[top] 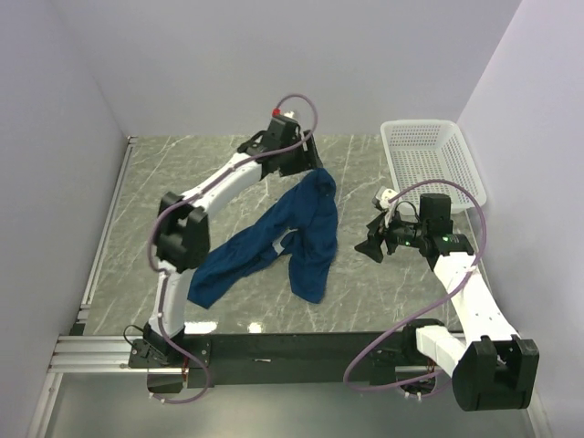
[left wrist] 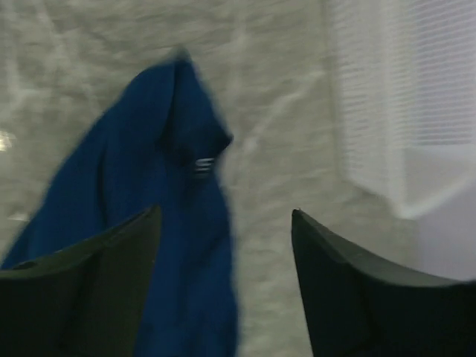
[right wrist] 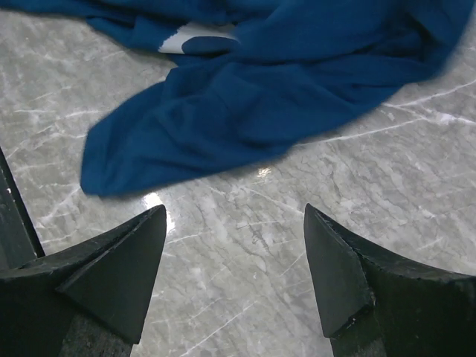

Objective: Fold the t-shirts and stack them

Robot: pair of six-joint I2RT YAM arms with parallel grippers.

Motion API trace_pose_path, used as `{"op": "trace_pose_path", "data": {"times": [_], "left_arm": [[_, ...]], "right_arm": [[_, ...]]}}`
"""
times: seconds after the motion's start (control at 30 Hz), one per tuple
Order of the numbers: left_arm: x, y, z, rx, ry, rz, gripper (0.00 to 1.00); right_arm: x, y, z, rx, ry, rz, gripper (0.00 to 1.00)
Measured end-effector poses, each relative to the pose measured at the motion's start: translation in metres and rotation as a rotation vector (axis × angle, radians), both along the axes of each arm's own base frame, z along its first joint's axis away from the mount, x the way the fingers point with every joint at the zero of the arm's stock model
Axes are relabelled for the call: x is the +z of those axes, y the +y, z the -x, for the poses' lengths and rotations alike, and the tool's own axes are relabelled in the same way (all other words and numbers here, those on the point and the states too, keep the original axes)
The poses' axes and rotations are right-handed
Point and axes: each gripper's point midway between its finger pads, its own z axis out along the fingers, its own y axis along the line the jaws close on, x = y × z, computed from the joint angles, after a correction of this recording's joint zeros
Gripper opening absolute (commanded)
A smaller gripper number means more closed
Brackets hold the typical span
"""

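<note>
The dark blue t-shirt (top: 301, 233) lies crumpled on the marble table in two long lobes that meet at a bunched far end. A bit of its white print (right wrist: 195, 37) shows in the right wrist view. My left gripper (top: 308, 164) hovers over that far end with its jaws open and empty. In the blurred left wrist view the shirt (left wrist: 156, 178) lies below and partly behind the left finger (left wrist: 97, 282). My right gripper (top: 372, 243) is open and empty, just right of the shirt. The shirt's edge (right wrist: 245, 104) lies beyond its fingertips, over bare marble.
A white plastic mesh basket (top: 429, 155) stands at the back right, also seen blurred in the left wrist view (left wrist: 401, 97). Purple-white walls close the table on three sides. A black rail (top: 274, 347) runs along the near edge.
</note>
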Motion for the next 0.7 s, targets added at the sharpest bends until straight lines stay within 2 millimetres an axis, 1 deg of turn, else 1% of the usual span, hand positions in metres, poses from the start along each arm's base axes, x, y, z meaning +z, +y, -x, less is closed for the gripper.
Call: {"op": "trace_pose_path", "data": {"times": [0.03,0.07,0.1,0.13,0.17,0.2,0.23,0.27,0.33,0.37,0.4,0.43,0.47,0.5,0.53,0.6,0.63,0.67,0.7], "left_arm": [[-0.019,0.001,-0.008,0.005,0.016,-0.057,0.81],[-0.031,0.006,-0.011,0.010,0.019,-0.124,0.83],[-0.035,0.012,-0.012,0.019,0.009,-0.179,0.89],[-0.027,0.019,-0.009,0.023,-0.016,-0.219,0.93],[-0.011,0.025,-0.004,0.030,-0.063,-0.241,0.96],[0.011,0.034,0.006,0.039,-0.116,-0.249,0.98],[0.032,0.047,0.020,0.051,-0.164,-0.246,0.98],[0.058,0.064,0.042,0.065,-0.225,-0.228,0.98],[0.103,0.106,0.095,0.093,-0.323,-0.167,0.97],[0.121,0.129,0.119,0.124,-0.373,-0.121,0.96],[0.133,0.152,0.141,0.156,-0.410,-0.084,0.94],[0.136,0.170,0.158,0.187,-0.427,-0.047,0.93],[0.133,0.181,0.168,0.213,-0.434,-0.017,0.91],[0.121,0.187,0.174,0.230,-0.418,-0.001,0.87],[0.094,0.189,0.180,0.235,-0.365,-0.001,0.86],[0.019,0.186,0.191,0.208,-0.202,-0.048,0.85],[-0.025,0.186,0.200,0.193,-0.097,-0.089,0.85],[-0.067,0.189,0.214,0.180,0.019,-0.139,0.85],[-0.096,0.193,0.226,0.171,0.107,-0.174,0.85]], "right_arm": [[0.000,0.000,0.000,0.000,0.000,0.000,0.81],[0.000,0.000,0.000,0.002,0.002,-0.001,0.80],[0.000,0.001,0.001,0.003,0.004,-0.003,0.80],[-0.001,0.001,0.001,0.007,0.007,-0.005,0.80],[-0.001,0.003,0.002,0.014,0.011,-0.006,0.79],[-0.004,0.006,0.002,0.024,0.021,-0.002,0.79],[-0.007,0.011,0.002,0.038,0.037,0.009,0.78],[-0.012,0.020,0.004,0.066,0.055,0.020,0.77],[-0.025,0.039,0.010,0.116,0.100,0.059,0.77],[-0.032,0.048,0.012,0.130,0.127,0.081,0.75],[-0.039,0.056,0.013,0.137,0.156,0.100,0.74],[-0.047,0.063,0.014,0.128,0.193,0.126,0.73],[-0.052,0.067,0.011,0.108,0.214,0.149,0.73],[-0.060,0.072,0.007,0.083,0.244,0.177,0.73],[-0.064,0.075,0.004,0.067,0.261,0.195,0.73],[-0.076,0.085,-0.001,0.029,0.292,0.234,0.73],[-0.083,0.090,-0.001,0.015,0.310,0.251,0.73],[-0.091,0.093,0.000,0.000,0.328,0.271,0.73],[-0.099,0.094,0.002,-0.017,0.350,0.293,0.73]]}}
